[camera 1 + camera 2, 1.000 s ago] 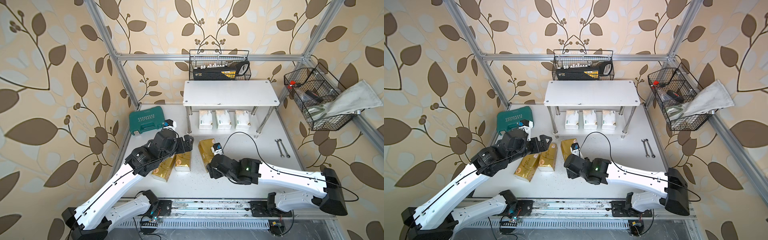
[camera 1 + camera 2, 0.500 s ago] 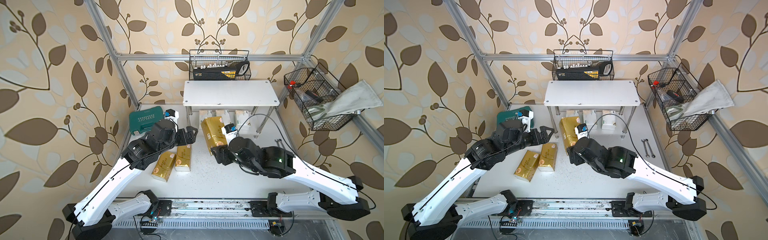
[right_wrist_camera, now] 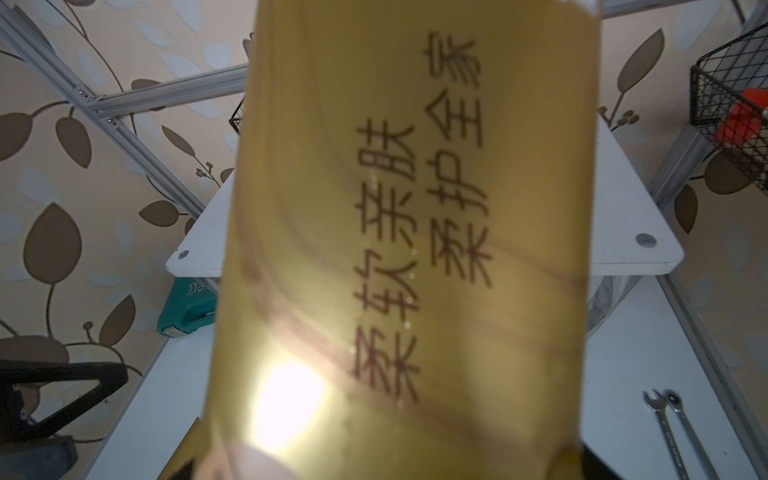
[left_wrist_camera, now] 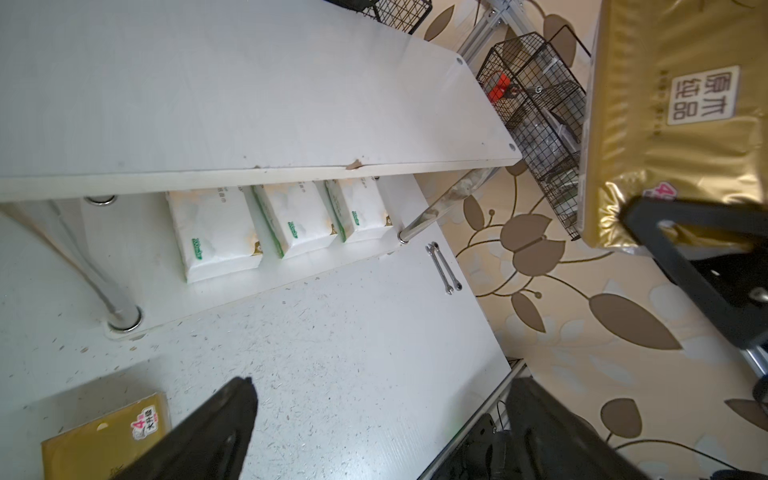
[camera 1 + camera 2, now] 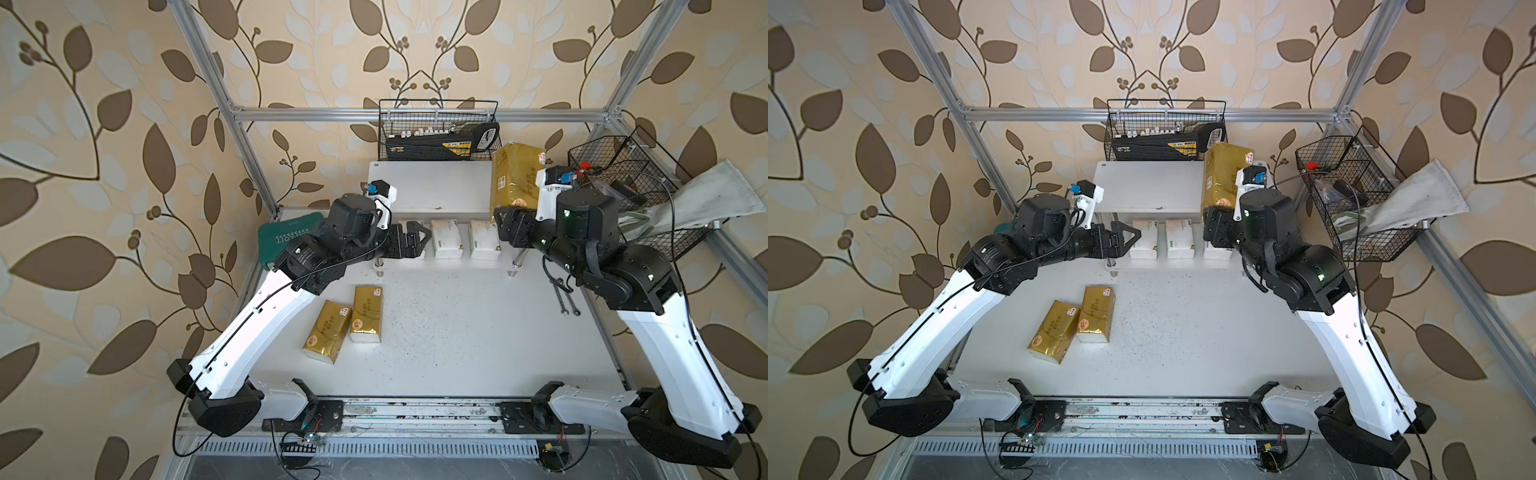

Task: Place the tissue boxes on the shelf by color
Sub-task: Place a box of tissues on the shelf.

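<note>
Upper right of centre in both top views, the right pincer [image 5: 506,220] pinches a gold pack [image 5: 515,178] upright over the shelf's [image 5: 436,187] top board. Next, likely: lay it down, then release. The left pincer [image 5: 415,241] is spread and empty; two gold packs [image 5: 365,309] lie on the table [image 5: 457,332].

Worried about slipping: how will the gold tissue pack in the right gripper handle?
The gold tissue pack, held by one end in the right gripper, isn't drooping, so probably light and fairly firm. Its shiny wrap looks slippery, and it crumples at the grip, so likely squashy.
</note>
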`<state>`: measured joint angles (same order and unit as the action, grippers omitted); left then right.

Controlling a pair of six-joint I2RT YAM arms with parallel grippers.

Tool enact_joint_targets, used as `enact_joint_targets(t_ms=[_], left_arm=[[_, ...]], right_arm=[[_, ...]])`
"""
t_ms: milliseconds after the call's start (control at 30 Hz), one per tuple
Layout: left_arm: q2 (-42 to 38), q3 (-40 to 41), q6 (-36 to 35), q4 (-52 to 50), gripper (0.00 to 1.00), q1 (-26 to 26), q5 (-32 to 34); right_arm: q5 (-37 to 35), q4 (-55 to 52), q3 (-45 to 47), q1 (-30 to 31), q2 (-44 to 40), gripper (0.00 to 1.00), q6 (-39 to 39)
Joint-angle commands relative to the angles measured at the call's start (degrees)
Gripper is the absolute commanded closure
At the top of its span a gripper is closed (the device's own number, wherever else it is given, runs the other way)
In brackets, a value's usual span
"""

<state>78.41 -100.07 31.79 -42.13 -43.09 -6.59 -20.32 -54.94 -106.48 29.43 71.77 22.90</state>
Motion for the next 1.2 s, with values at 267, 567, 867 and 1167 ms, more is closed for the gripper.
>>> enact_joint_targets(t_ms=[267, 567, 867, 1167], left_arm=[[8.4, -10.4, -4.5, 0.3, 0.01, 0.2, -7.3], [7.2, -8.9, -5.0, -1.3, 0.01, 0.2, -6.5], [6.6, -7.9, -4.7, -3.1, 0.01, 0.2, -6.8], [4.9, -4.6, -3.5, -2.5, 0.01, 0.2, -6.8]], right_arm=[[7.1, -9.5, -22.1, -14.9, 17.6, 0.25, -12.2], [14.8, -12.8, -31.3, -21.1, 26.6, 0.24, -13.9], [14.9, -14.4, -33.4, -21.6, 31.4, 0.23, -15.8], [12.1, -15.4, -34.8, -21.6, 34.5, 0.21, -17.2]])
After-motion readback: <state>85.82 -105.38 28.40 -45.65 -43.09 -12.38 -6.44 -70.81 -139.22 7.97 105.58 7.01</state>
